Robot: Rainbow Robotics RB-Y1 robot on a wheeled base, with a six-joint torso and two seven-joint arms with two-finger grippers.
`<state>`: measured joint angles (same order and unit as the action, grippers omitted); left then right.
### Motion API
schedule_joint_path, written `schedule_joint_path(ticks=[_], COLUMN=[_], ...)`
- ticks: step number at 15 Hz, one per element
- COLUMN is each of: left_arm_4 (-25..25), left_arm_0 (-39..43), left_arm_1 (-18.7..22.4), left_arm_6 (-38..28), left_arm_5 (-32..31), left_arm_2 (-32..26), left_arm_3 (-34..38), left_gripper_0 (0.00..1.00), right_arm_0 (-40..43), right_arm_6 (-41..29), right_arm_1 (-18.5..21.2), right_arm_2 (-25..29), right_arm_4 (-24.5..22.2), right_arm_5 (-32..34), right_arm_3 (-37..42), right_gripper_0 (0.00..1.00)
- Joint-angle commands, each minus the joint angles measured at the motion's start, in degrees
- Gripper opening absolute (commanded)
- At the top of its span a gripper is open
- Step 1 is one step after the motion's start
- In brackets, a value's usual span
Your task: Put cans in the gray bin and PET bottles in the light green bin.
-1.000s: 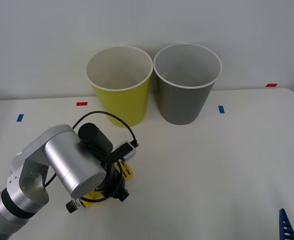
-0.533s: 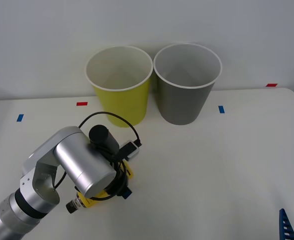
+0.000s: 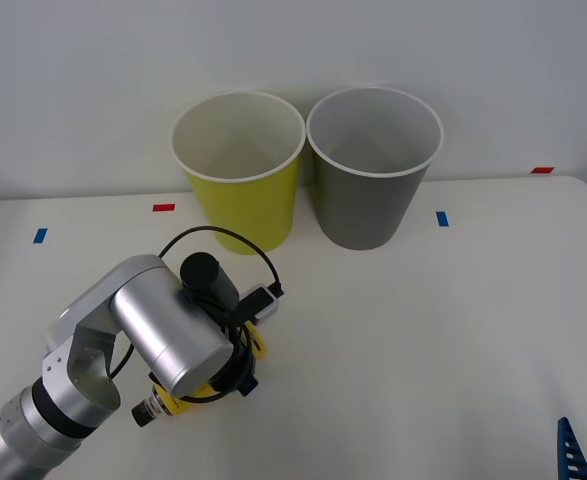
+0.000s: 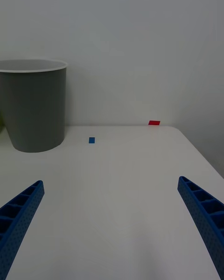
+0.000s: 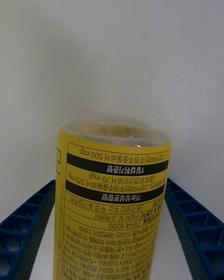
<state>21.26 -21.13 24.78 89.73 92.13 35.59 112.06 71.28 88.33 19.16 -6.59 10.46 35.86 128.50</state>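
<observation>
- The left gripper (image 3: 235,365) is low over the near left part of the white surface (image 3: 423,330), its silver arm reaching in from the near left corner.
- Its blue jaws flank the bottle (image 5: 112,200) on both sides in the left wrist view; they sit close against its yellow label, though whether they press it I cannot tell.
- The bottle lies on the surface under the gripper, dark cap (image 3: 143,413) pointing toward the near left, with bits of yellow showing beside the cables in the front view.
- The green bin (image 3: 239,170) stands upright at the far side of the surface, well apart from the bottle.
- The gray bin (image 3: 373,165) stands upright just right of the green one, rims close together.
- The right gripper (image 4: 109,224) waits at the near right corner, jaws spread wide with nothing between them, facing the far wall right of the gray bin.
- Small blue and red tape marks dot the far part of the surface.
</observation>
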Motion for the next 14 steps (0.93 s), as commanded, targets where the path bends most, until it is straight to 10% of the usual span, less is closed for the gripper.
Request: schedule_joint_path(ticks=[1,14], left_arm_4=[0.0,1.9], left_arm_0=[0.0,0.1], left_arm_1=[0.0,4.8], left_arm_6=[0.5,0.7], left_arm_5=[-0.3,-4.9], left_arm_2=[0.0,-0.1], left_arm_3=[0.0,11.3], left_gripper_0=[0.00,0.00], right_arm_0=[0.0,0.0], right_arm_6=[0.0,0.0], right_arm_1=[0.0,0.0], right_arm_2=[0.0,0.0], right_arm_4=[0.0,0.0], right_arm_5=[0.0,0.0], right_arm_3=[0.0,0.0], right_gripper_0=[1.00,1.00])
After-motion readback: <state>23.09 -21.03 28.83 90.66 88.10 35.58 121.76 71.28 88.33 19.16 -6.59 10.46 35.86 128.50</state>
